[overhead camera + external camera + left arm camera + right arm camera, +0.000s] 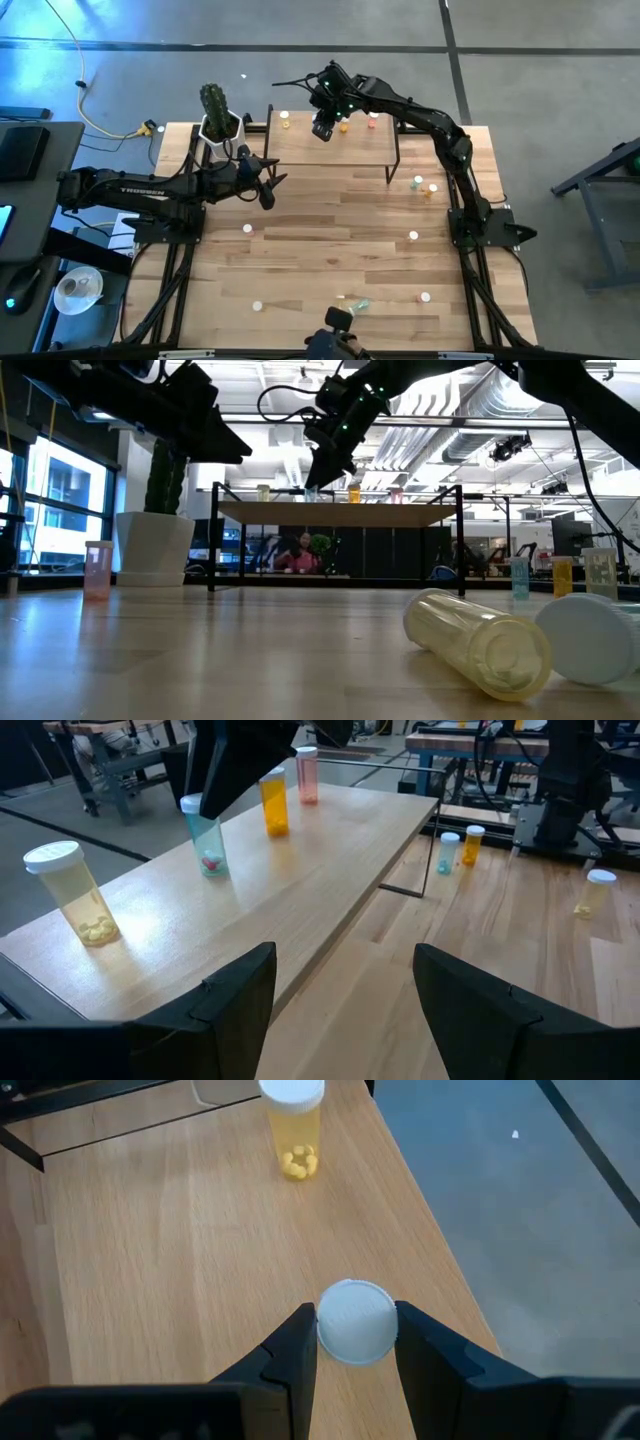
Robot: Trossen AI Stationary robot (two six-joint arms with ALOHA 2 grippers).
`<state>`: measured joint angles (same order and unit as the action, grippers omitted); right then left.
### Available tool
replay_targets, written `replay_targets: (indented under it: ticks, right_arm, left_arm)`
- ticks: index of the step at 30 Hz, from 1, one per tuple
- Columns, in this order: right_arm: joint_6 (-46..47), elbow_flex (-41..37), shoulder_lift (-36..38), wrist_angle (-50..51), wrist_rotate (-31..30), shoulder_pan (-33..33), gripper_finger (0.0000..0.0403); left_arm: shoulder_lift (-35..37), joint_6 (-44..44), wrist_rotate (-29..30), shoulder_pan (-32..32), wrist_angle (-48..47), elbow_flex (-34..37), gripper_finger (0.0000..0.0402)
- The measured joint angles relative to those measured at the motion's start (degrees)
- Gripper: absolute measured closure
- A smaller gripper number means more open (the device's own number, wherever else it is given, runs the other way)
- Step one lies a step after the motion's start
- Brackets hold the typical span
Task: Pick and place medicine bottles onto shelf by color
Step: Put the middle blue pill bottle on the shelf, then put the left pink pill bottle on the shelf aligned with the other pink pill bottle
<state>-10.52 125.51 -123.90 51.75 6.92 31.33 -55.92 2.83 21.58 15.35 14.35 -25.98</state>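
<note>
Counting what's on the shelf [300, 150] so far, I get four medicine bottles up there: a yellow bottle [72, 892] near one end, then a teal bottle [206, 838], an orange bottle [273, 800] and a pink bottle [307, 774] further along the back edge. The right gripper [352, 1342] is over the shelf and clamped on the white cap [355, 1320] of one of them, which looks like the teal one since the left wrist view shows a dark finger right on top of it, so I'd say that bottle is being set down and hasn't been let go yet. The left gripper [340, 990] hangs over the table [330, 220] just in front of the shelf, fingers spread wide and holding nothing. Plenty left to do though: a pair of bottles beside the shelf's right leg [424, 185], a few loose ones scattered mid-table, more along the near edge, and a clear yellow one [478, 640] lying on its side close to the low camera. I'd call it roughly a quarter done.
</note>
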Motion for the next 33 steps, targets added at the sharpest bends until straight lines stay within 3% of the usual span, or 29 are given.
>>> replay_targets:
  ticks: [14, 22, 31, 33]
  right_arm:
    - [0.0, 0.0, 0.0, -0.7, 0.0, 0.0, 0.0250]
    - [-0.2, 0.0, 0.7, -1.7, 0.0, 0.2, 0.0245]
    - [-1.0, 9.6, 1.2, 3.9, 0.2, 0.4, 0.0245]
    - [-1.1, 8.3, 3.0, 3.5, 0.4, 0.1, 0.0245]
  left_arm:
    - [0.0, 0.0, 0.0, 0.0, 0.0, 0.0, 0.0174]
    - [0.0, 0.0, 0.0, 0.0, -0.2, 0.0, 0.0174]
    - [0.0, 0.0, 0.0, 0.0, -3.1, 0.0, 0.0174]
    - [0.0, 0.0, 0.0, 0.0, -3.1, 0.0, 0.0174]
